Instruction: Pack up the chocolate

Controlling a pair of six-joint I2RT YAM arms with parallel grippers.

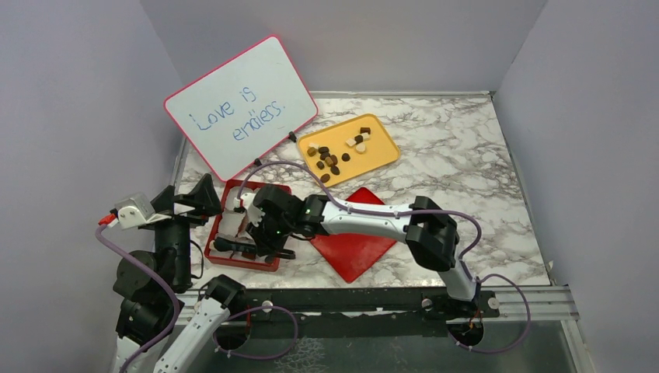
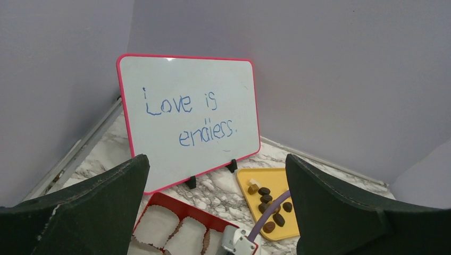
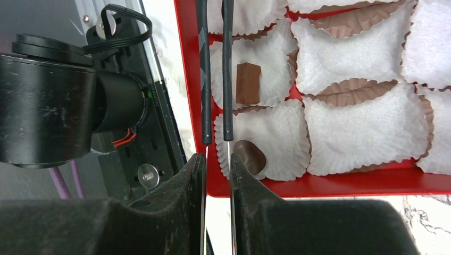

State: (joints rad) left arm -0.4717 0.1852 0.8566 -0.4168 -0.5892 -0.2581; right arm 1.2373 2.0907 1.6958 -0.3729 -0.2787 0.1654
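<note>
**Two pieces boxed, most unpacked**

Right wrist: right gripper [image 3: 217, 162] clamped on black-armed metal tweezers [image 3: 227, 79]; prongs slightly apart, tips out of view. In the red box [image 3: 345, 183], fluted white paper cups [image 3: 351, 133] hold one blocky brown chocolate piece [image 3: 248, 83] and one rounded dark chocolate piece [image 3: 251, 157].

Left wrist: left gripper [image 2: 215, 164] gaping, empty, raised beside the box.

Top: loose chocolate pieces [image 1: 330, 161] on yellow plastic tray [image 1: 385, 151] beyond the box. Judged early.

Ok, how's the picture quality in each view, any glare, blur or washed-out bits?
Top view: even, soft light, sharp; whiteboard writing readable. Left wrist view: small glare on the whiteboard's top edge, left gripper dark and soft-edged. Right wrist view: paper cups nearly washed out, right gripper underexposed around the tweezers, chocolate crisp.
</note>
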